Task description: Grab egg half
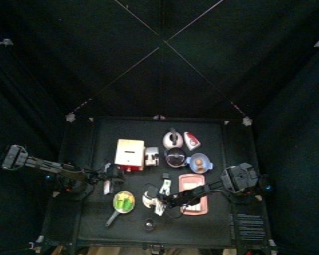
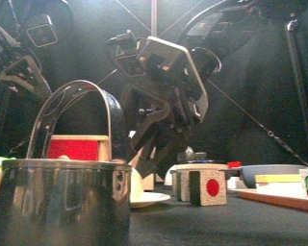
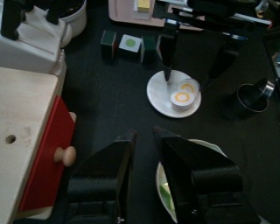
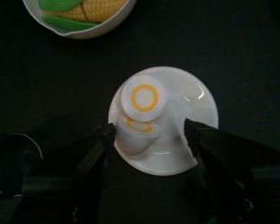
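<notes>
Egg half [image 4: 143,98] sits on a small white plate [image 4: 195,109] near the front middle of the table, yolk ring facing up, with what looks like a second slice [image 4: 136,127] lying just beside it on the same plate. From where I stand, the right gripper [image 4: 149,147] hangs directly over that plate with its jaws spread wide, one on each side of the egg pieces, which I take to be the line-up for a straight drop and pinch; nothing is held yet. The wide spread makes sense, since the domed piece is slippery-looking and needs room on both sides. The left gripper [image 3: 149,153] waits further left, jaws fairly wide and empty, pointed toward the same plate [image 3: 178,92], close to a white pan of corn. A steel pot [image 2: 61,197] stands at the near edge, blocking my level view of the plate. The risk, I'd guess, is nudging the neighbouring slice or skidding the plate.
</notes>
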Motion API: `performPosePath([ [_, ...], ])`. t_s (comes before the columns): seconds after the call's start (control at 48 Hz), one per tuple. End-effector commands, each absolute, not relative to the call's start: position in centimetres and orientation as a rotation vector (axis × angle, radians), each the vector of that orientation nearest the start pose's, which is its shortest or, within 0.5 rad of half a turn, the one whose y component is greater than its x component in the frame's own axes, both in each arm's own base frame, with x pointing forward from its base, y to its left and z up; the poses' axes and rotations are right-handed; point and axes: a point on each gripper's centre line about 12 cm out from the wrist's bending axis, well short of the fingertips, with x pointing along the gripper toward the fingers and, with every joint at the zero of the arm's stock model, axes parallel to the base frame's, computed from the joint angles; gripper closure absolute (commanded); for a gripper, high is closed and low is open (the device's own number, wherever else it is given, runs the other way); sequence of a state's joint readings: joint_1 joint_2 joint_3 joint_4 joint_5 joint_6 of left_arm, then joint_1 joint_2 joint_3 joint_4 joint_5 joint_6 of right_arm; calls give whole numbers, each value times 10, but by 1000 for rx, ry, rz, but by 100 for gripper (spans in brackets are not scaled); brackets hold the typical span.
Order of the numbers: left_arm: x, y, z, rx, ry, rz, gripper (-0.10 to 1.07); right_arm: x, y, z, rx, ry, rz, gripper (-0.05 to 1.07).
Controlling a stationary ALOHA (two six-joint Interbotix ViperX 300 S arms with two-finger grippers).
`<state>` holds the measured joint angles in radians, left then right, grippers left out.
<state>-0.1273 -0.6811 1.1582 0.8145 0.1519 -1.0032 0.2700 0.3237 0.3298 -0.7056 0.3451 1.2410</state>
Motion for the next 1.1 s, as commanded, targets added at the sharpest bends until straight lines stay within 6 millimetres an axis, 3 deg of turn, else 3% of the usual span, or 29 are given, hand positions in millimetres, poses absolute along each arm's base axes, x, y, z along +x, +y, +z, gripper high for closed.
performPosePath([
  [0.0,225,-15,199,-126,563,37,30,455,101,131,320,840,-192,7],
  [0.667,222,-12,194,-163,579,59,30,454,101,116,307,871,-200,8],
  [1.083,220,-12,192,-162,585,60,30,454,103,118,292,866,-192,8],
])
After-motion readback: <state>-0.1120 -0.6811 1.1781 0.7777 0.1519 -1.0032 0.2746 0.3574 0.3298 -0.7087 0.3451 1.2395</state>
